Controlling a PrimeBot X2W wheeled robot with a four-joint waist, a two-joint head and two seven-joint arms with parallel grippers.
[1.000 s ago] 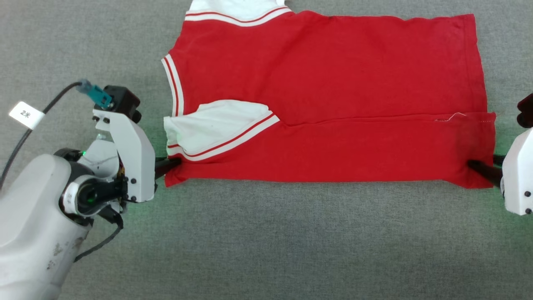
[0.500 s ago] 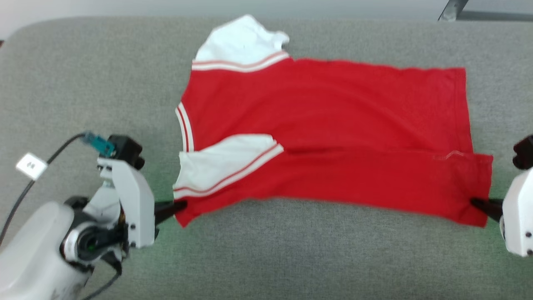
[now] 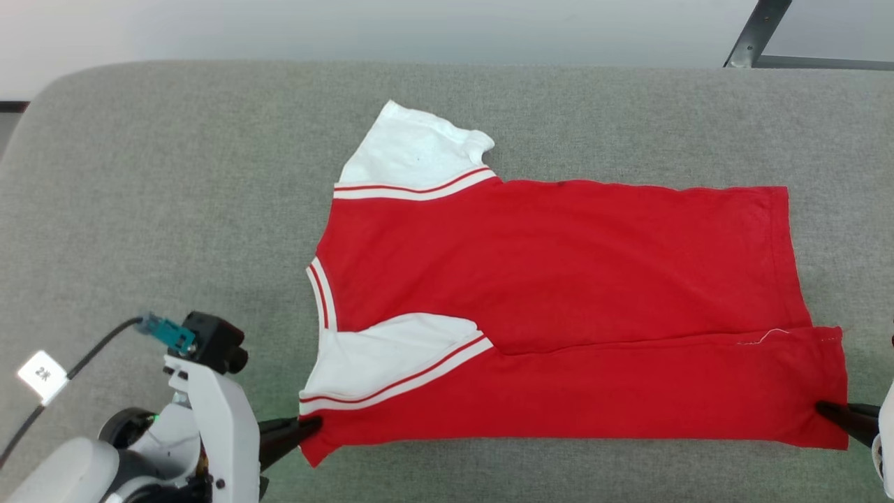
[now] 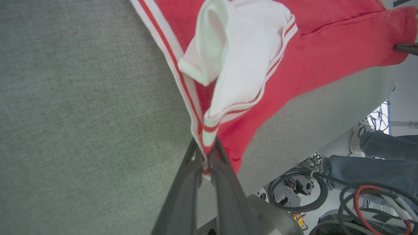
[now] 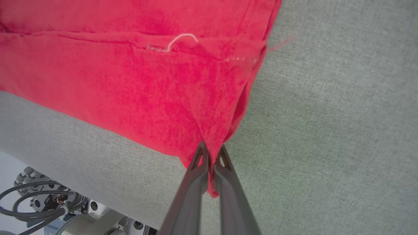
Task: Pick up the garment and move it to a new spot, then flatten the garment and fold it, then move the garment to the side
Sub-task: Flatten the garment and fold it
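The garment [image 3: 559, 293] is lying flat on the grey cushion [image 3: 174, 181], long axis running side to side, near strip doubled over. The left gripper [image 3: 314, 423] is clamping its near collar-end corner, the right gripper [image 3: 827, 411] is clamping the near hem corner: one arm at each end, dragging the garment toward the near side.

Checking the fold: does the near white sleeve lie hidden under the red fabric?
No, the near white sleeve lies exposed on top of the garment.
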